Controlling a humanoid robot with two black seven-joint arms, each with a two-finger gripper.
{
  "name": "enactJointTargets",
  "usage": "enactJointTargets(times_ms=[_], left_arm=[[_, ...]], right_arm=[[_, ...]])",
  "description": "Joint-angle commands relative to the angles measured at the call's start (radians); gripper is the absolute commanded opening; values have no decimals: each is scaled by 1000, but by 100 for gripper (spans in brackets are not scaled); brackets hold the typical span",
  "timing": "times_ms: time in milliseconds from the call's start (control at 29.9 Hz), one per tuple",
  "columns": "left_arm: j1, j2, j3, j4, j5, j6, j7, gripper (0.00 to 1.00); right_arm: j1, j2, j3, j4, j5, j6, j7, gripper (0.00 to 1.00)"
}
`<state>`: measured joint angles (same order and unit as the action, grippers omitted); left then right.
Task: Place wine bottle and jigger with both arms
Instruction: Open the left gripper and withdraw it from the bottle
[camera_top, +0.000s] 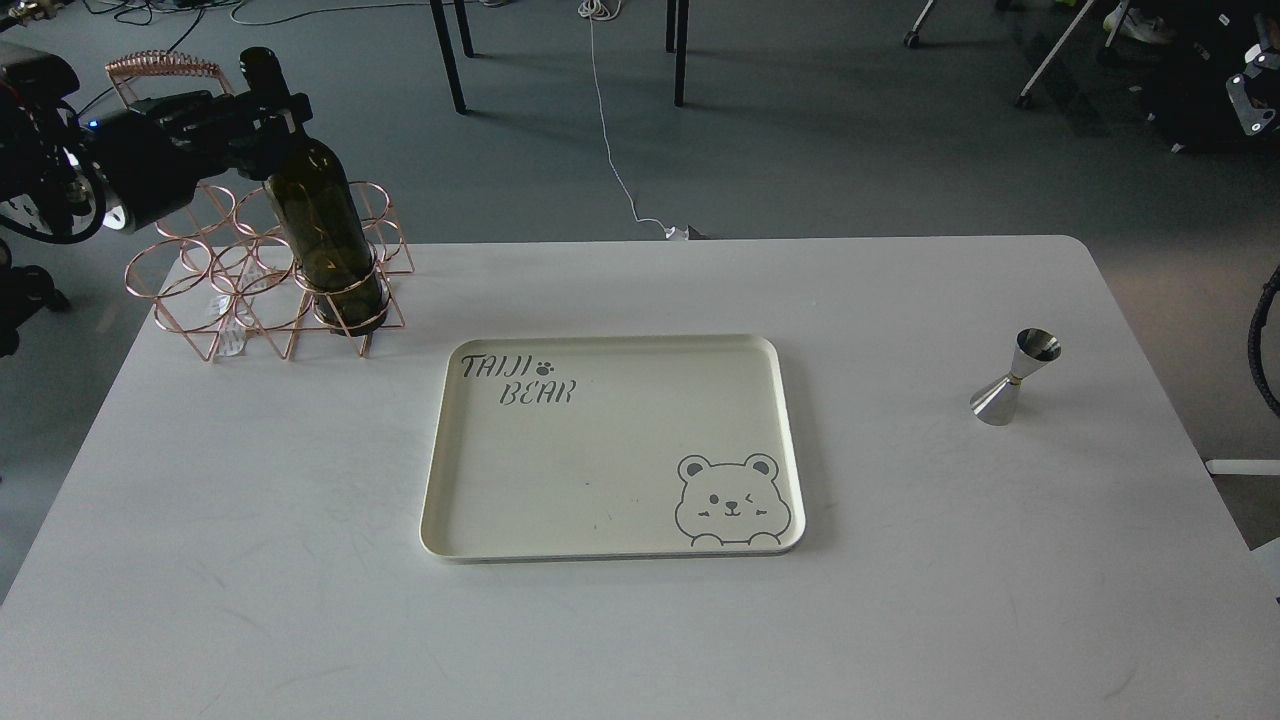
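Beside the tray (610, 350), left claw (268, 115) clamps the wine bottle (325, 230) neck inside its wire rack (190, 290); lifting askew could snag it. Right claw unseen.

Left gripper (268, 118) fingers indistinct against the wine bottle (320, 215) neck

A white desk (300, 560) with rounded corners is filling most of the head view. A cream tray (610, 540) printed with "TAIJI BEAR" and a winking bear face is lying flat near the desk's middle. A copper wire rack (215, 275) of round rings is sitting at the far left corner, and a dark green wine bottle (325, 225) is standing in its front right ring. A steel jigger (1015, 378) is standing on one cone, well apart, near the right edge.
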<state>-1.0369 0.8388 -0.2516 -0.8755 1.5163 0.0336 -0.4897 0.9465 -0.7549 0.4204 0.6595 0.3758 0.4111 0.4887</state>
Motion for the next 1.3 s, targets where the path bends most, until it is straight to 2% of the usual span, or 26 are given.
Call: enactJointTargets(times_ms=[0, 1070, 1271], left_arm=[[0, -1, 0, 3, 1, 0, 1, 96], [14, -1, -9, 4, -1, 3, 1, 97], [5, 20, -12, 4, -157, -3, 1, 98]], right_arm=[[0, 0, 0, 0, 0, 0, 0, 97], [0, -1, 0, 2, 0, 0, 0, 97], [0, -3, 0, 2, 0, 0, 0, 97]])
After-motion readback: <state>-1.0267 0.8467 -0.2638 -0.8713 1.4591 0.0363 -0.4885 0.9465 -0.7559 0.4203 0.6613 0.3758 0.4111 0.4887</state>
